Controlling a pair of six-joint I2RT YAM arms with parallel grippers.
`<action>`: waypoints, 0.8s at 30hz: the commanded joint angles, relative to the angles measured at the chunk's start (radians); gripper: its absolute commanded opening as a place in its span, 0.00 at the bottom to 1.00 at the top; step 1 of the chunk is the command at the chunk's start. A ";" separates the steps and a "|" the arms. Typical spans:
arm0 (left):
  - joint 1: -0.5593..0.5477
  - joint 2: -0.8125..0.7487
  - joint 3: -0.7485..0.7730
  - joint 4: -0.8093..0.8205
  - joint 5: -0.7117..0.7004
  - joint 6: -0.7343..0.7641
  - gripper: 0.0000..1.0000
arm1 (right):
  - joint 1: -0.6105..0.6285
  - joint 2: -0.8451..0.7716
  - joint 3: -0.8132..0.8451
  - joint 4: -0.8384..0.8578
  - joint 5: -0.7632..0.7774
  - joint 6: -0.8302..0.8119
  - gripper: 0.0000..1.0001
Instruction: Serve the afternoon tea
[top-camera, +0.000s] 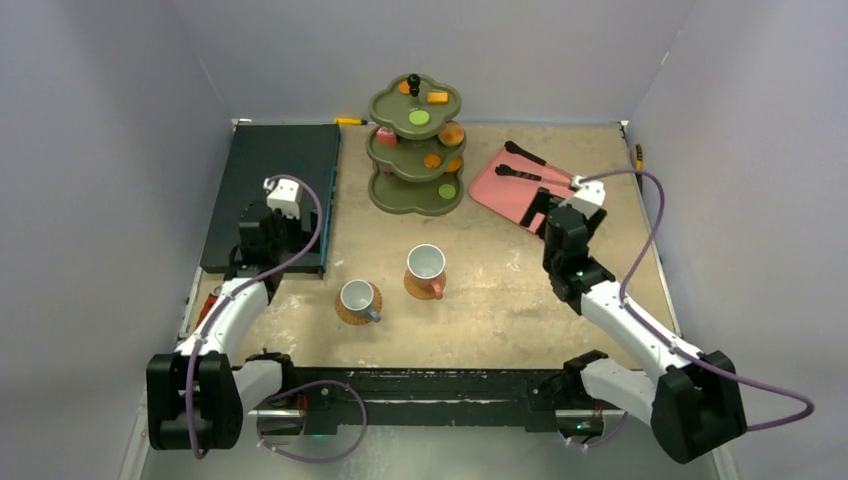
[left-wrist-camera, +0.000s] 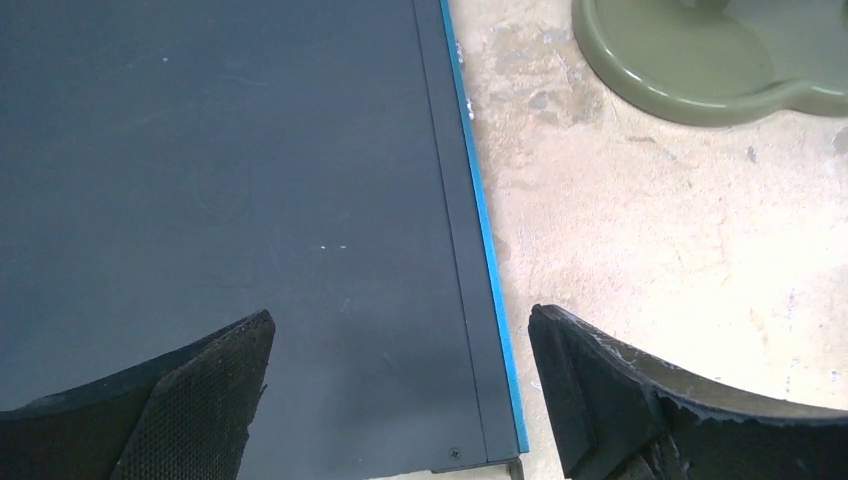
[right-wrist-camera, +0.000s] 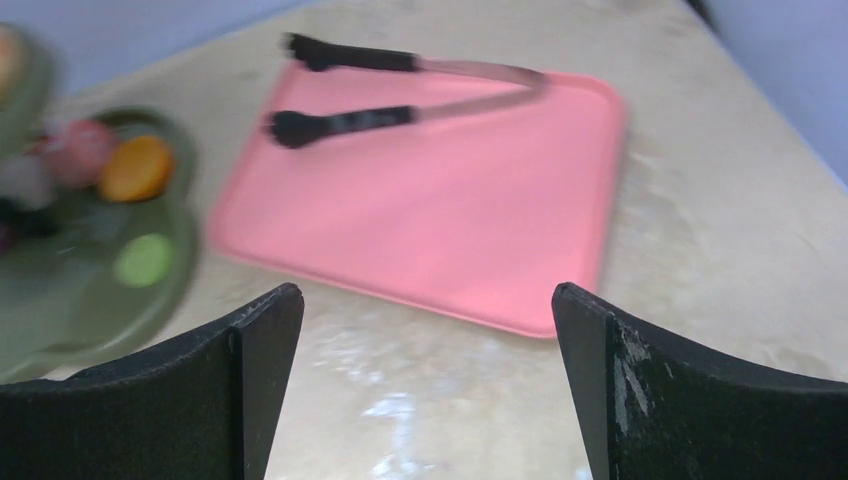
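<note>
We note the left pincer (left-wrist-camera: 400, 330) spread wide and empty over the blue-edged dark board (left-wrist-camera: 220, 180). On the surface (top-camera: 500, 300), the grey mug (top-camera: 358, 298) and, just right of it, the orange mug (top-camera: 427, 266) sit on coasters (top-camera: 349, 317). Behind them, toy sweets (top-camera: 418, 118) lie on the green tiered stand (top-camera: 400, 205). The right pincer (right-wrist-camera: 428, 300), agape and empty, faces the pink tray (right-wrist-camera: 430, 220) bearing black tongs (right-wrist-camera: 345, 120).

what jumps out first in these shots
The green three-tier stand at the far centre, dotted with orange and green sweets, draws the eye first. To its right lies a pink tray with black tongs on it. Mid-table stand an orange mug and, nearer and to its left, a grey mug.
</note>
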 joint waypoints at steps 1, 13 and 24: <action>0.004 0.002 -0.109 0.293 0.038 0.023 0.99 | -0.135 -0.018 -0.159 0.255 0.064 -0.006 0.98; 0.004 0.108 -0.398 0.793 0.090 -0.007 0.99 | -0.201 0.186 -0.237 0.555 0.065 -0.093 0.98; 0.004 0.261 -0.366 0.956 -0.002 -0.034 0.99 | -0.202 0.307 -0.353 0.980 0.014 -0.216 0.97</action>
